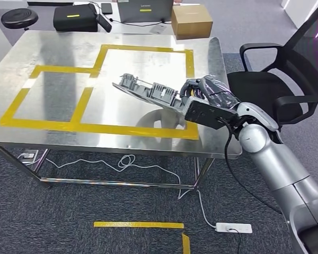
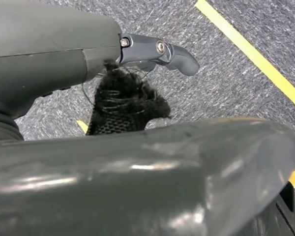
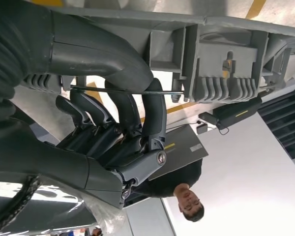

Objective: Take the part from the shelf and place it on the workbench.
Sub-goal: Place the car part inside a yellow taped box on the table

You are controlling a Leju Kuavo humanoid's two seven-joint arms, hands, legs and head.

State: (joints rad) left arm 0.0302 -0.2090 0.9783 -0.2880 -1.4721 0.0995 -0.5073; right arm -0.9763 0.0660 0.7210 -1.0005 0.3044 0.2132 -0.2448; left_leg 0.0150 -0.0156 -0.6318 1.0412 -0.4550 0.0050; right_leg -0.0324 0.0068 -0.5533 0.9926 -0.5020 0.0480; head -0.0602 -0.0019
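Over the right side of the table [image 1: 49, 53], inside the yellow tape outline [image 1: 109, 128], the right robot hand [image 1: 199, 103] holds the grey plastic part [image 1: 147, 91] by its near end, clear of the steel. Part looks stiff, ribbed, light; long overhang, so it'll likely lever in the grip. Better hold nearer the middle ribs. The right wrist view gives what the head view can't: fingers [image 3: 153, 110] wrapped under the part's edge and a thin wire rod [image 3: 127, 90]. Left robot hand [image 2: 146, 64] hangs over carpet, curled, holding nothing.
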